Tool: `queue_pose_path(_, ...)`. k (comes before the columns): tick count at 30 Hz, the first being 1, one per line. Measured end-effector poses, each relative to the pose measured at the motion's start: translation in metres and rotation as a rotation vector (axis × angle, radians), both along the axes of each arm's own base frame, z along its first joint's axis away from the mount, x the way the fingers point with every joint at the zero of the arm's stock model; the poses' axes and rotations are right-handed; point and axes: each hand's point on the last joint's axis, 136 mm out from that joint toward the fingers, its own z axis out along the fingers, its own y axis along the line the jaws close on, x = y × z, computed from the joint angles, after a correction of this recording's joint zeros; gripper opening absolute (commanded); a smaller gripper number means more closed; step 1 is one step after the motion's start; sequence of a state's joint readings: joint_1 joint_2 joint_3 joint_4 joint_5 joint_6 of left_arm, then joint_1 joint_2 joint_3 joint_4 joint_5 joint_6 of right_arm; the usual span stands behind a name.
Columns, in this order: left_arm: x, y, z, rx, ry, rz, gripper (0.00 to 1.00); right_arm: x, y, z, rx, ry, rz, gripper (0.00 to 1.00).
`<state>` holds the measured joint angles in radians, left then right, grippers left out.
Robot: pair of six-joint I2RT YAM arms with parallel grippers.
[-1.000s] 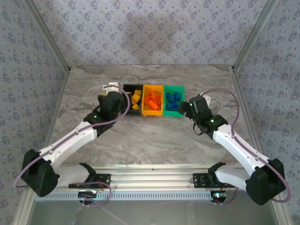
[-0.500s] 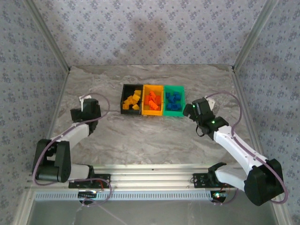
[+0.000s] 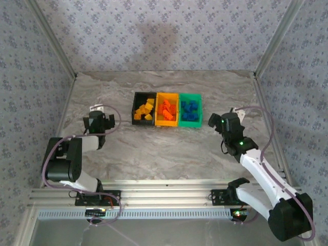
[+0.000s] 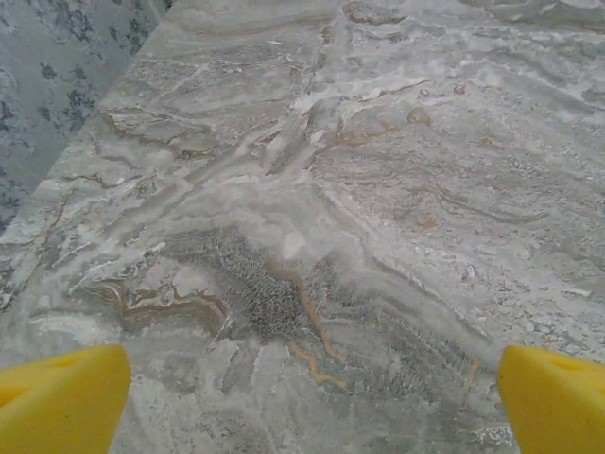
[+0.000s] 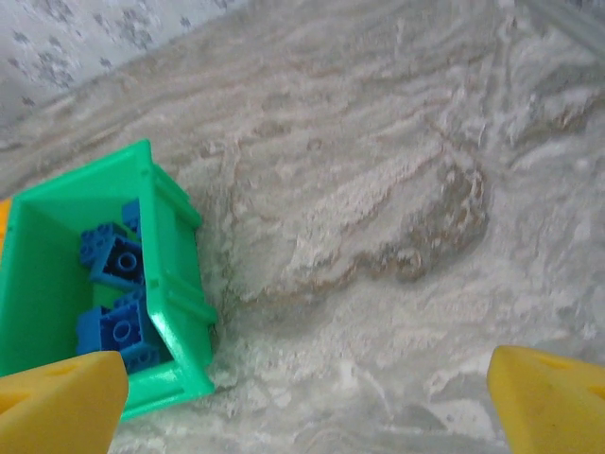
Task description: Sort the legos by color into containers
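Running left-right, joined containers (image 3: 167,124), legos (image 3: 166,108) inside

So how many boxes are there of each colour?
Black box: 1
Yellow-orange box: 1
Green box: 1
Total: 3 boxes

White links (image 3: 259,171), black joints (image 3: 289,223), mauve cables (image 3: 268,128), yellow pincer fingertips (image 4: 61,397).

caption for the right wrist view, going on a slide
Right arm's yellow fingers spread open above the marble table, beside the green bin of blue legos.
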<state>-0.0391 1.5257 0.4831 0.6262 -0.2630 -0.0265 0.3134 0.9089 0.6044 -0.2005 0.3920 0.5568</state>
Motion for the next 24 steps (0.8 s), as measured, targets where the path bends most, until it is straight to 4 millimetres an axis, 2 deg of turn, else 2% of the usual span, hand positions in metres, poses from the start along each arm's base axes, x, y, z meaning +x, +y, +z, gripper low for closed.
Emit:
queue_pose_path(2,-0.008,-0.002,-0.004,-0.009,-0.05,-0.029,1.0,0.001,-0.006,0.003,-0.056,-0.043,0.005,1.0)
queue_pose_path(5,-0.018,-0.01,-0.02,-0.018,-0.01,-0.063,1.0,0.002,-0.019,0.002,-0.15,-0.075,0.004,1.0)
queue_pose_path(9,-0.015,0.0,-0.012,-0.027,-0.049,-0.014,1.0,0.009,-0.044,-0.007,-0.258,-0.083,-0.027,1.0)
queue_pose_path(12,-0.014,0.005,-0.009,-0.031,-0.065,0.013,1.0,0.017,-0.063,-0.03,-0.314,-0.057,-0.039,1.0)
queue_pose_path(14,-0.014,0.006,-0.009,-0.031,-0.067,0.02,1.0,0.021,-0.074,-0.054,-0.329,-0.02,-0.036,1.0)
queue_pose_path(17,-0.014,0.007,-0.008,-0.03,-0.07,0.023,1.0,0.028,-0.082,-0.082,-0.34,0.022,-0.01,1.0)
queue_pose_path(20,-0.014,0.007,-0.008,-0.03,-0.071,0.025,1.0,0.038,-0.08,-0.095,-0.34,0.025,0.031,1.0)
queue_pose_path(24,-0.014,0.007,-0.008,-0.03,-0.071,0.025,1.0,0.052,-0.077,-0.101,-0.322,-0.014,0.058,1.0)
